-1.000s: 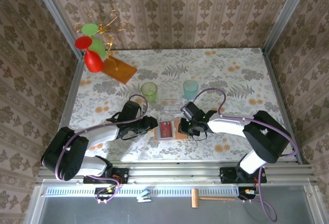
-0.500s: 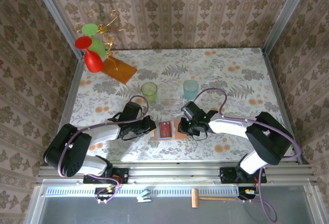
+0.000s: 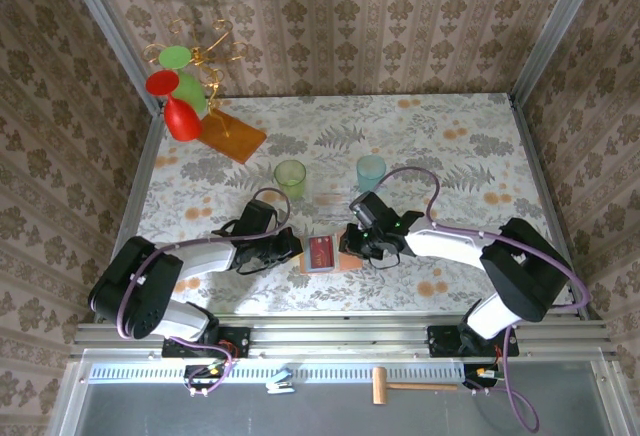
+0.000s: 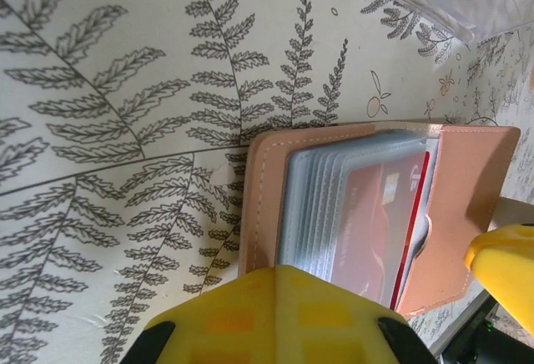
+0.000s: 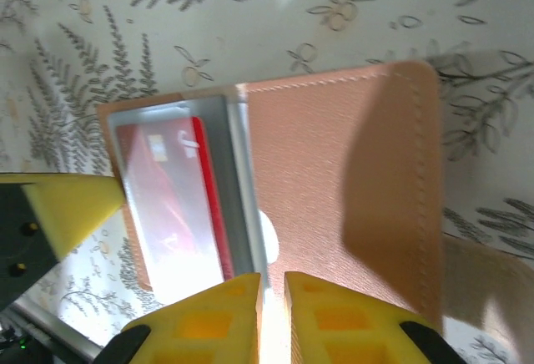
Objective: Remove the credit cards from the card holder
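Just beyond card holder (image 3: 325,254), green cup (image 3: 290,176)

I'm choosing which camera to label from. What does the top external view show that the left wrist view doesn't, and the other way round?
Top external gives the green cup, the blue cup and both arms reaching in from either side of the card holder. Left wrist gives the stacked clear sleeves and the stitched edge close up. Shared: the open card holder, a red card in it, on the fern-patterned table.
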Motion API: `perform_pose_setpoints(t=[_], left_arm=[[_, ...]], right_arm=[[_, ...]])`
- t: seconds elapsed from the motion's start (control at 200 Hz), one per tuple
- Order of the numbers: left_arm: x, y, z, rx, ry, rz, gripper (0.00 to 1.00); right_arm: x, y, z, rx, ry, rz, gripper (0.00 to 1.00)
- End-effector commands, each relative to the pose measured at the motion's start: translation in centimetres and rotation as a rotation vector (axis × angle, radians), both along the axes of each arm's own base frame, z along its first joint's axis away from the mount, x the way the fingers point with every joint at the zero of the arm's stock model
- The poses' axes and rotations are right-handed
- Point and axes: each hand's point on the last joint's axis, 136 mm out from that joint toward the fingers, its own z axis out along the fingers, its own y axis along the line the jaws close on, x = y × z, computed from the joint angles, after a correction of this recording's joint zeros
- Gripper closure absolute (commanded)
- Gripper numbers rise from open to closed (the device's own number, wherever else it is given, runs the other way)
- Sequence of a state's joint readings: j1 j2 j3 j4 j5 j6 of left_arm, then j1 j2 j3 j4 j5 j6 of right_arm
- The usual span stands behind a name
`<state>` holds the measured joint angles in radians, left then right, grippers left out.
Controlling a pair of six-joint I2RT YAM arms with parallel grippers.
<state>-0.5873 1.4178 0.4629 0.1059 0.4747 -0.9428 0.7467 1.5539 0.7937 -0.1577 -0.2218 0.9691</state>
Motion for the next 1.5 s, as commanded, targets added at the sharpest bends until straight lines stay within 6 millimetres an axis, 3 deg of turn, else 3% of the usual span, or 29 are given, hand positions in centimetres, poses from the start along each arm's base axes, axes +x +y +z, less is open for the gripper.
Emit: perform_pose_setpoints(t=[0.0, 0.375, 0.525, 0.72, 0.91, 1.16, 1.495], left_arm=[[-0.2, 0.4, -0.7, 0.026, 0.004, -0.013, 1.0], [-0.1, 0.4, -0.6, 0.033, 0.011, -0.016, 1.0], [-0.1, 0.3, -0.8, 0.034, 0.018, -0.02, 1.0], [0.4, 0.2, 0.4, 0.024, -0.002, -0.014, 1.0], [1.5, -0.1, 3.0, 0.013, -0.059, -0.014, 1.0], [1.7, -2.4, 5.6, -0.017, -0.099, -0.07, 0.99], [0.3, -5.7, 4.1, -0.028, -0.064, -0.139, 1.0]], right_arm=[[0.4, 1.1, 0.0, 0.015, -0.001, 0.034, 0.86], [-0.8, -1.4, -6.2, -0.126, 0.112, 0.013, 0.88], [-1.3, -1.4, -7.1, -0.127, 0.138, 0.011, 0.9], [-1.2, -1.4, -6.3, -0.121, 0.123, 0.017, 0.9], [-0.9, -1.3, -4.9, -0.109, 0.101, 0.018, 0.9], [-0.5, -1.0, -3.3, -0.091, 0.074, 0.019, 0.9], [0.1, -0.3, -0.9, -0.054, 0.029, 0.029, 0.89]])
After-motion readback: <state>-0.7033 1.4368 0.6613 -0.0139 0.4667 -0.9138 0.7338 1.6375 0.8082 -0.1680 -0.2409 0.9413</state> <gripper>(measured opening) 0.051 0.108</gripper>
